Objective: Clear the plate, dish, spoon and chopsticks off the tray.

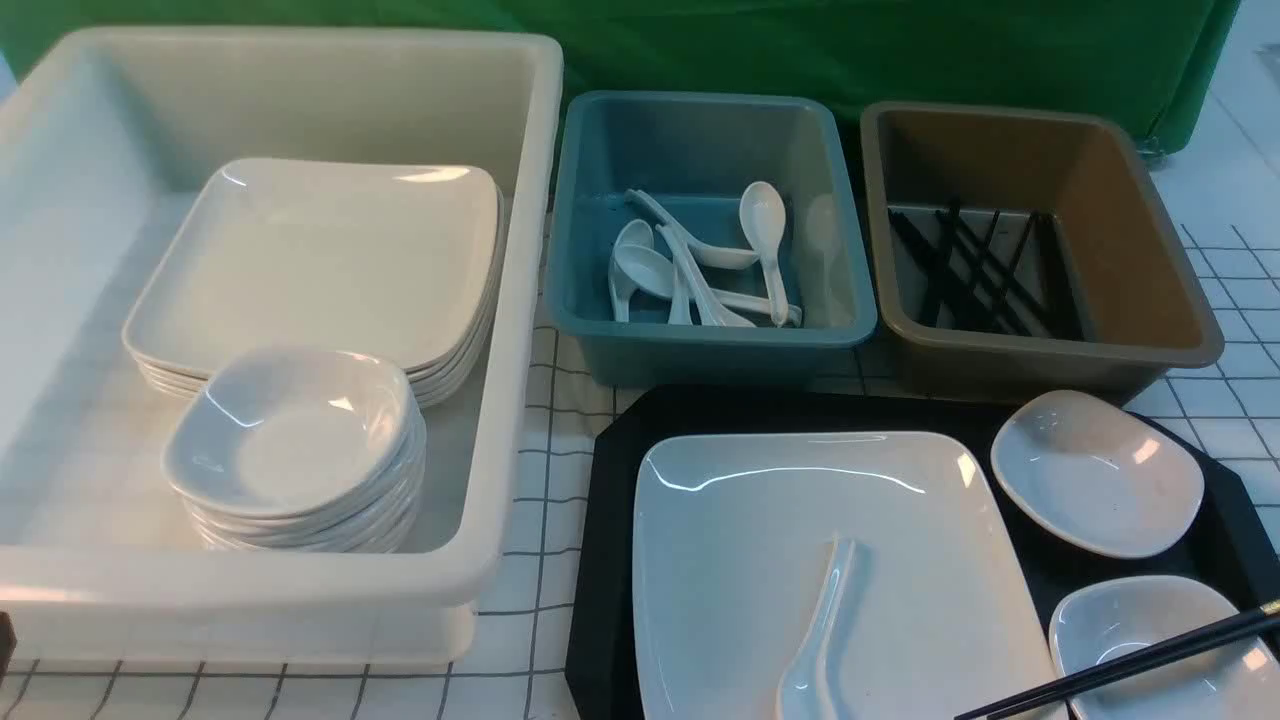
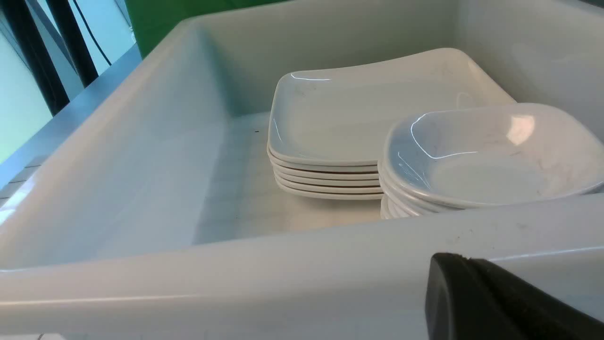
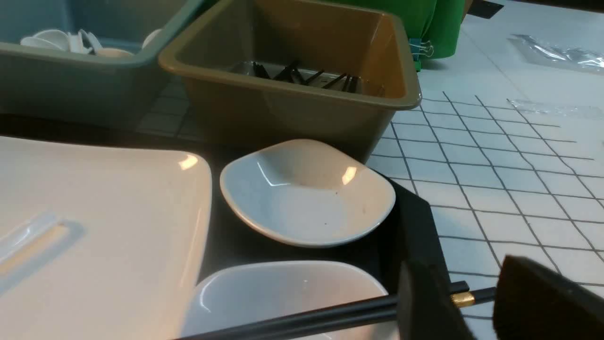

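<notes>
left gripper [image 2: 467, 267] closed, right gripper [image 3: 465, 274] ajar

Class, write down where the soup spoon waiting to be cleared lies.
In the front view the spoon lies on the plate, toward its near edge, on the tray at the right, before the blue bin.

White bin [image 1: 525, 250]: plate stack [image 1: 320, 260] and sm. dish stack [image 1: 295, 440] inside. Blue bin [image 1: 700, 360]: loose spoons [image 1: 690, 265]. Brown bin [image 1: 1130, 220]: blk sticks [image 1: 975, 270]. Grid cloth [image 1: 545, 420] under; green backdrop [image 1: 800, 50] behind.
</notes>
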